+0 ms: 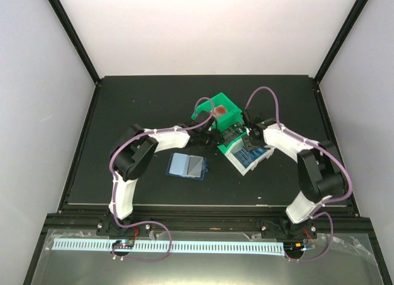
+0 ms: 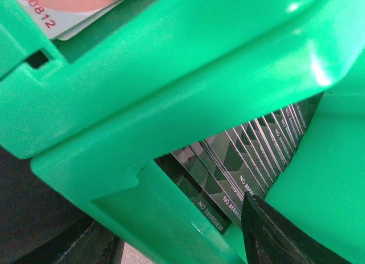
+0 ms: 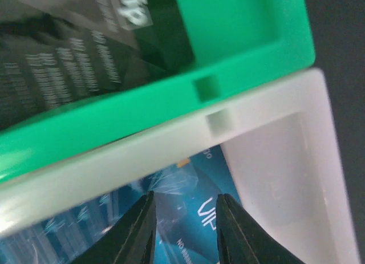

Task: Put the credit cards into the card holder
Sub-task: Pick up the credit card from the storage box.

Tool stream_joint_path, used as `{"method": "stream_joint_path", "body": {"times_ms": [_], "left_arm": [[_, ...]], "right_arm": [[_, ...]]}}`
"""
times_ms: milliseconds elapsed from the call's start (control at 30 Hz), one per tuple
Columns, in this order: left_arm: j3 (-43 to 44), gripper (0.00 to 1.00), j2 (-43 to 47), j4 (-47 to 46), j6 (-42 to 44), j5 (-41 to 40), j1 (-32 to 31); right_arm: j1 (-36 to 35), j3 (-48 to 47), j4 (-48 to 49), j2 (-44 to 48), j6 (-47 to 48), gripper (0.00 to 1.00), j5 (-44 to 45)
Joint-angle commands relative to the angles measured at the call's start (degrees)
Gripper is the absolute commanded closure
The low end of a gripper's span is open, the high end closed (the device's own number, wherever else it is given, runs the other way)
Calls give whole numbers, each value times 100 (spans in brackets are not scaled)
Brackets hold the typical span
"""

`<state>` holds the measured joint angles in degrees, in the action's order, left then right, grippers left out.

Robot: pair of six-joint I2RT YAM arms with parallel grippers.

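Black table (image 1: 123, 112), ctr frame: green bin (image 1: 225, 109) w/ white bin (image 1: 246, 162) touching its lower-right side. Card holder (image 1: 189, 167) lies open lower left of the bins, apart from both. Dark credit cards (image 2: 239, 161) stand filed in green bin, blue cards (image 3: 188, 181) in white. Right gripper (image 3: 184, 198), jaws parted, over a blue card. Left gripper (image 1: 208, 136) at green bin, jaw state can't be told.
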<state>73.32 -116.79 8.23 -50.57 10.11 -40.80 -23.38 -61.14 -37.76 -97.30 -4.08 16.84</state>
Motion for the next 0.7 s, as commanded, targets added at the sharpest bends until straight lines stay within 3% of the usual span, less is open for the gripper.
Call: {"method": "stream_joint_path", "body": {"times_ms": [0,400,667], "left_arm": [[127,45,-343,555,452,-66,143],[99,45,-362,461,522,84,195],[45,45,-391,399,505,126,190]], "right_arm": [[13,289,508,674,1010,68,-959],[-18,474,181,332,1412,64,-672],[-78,477,274,-217,1486,63,254]]}}
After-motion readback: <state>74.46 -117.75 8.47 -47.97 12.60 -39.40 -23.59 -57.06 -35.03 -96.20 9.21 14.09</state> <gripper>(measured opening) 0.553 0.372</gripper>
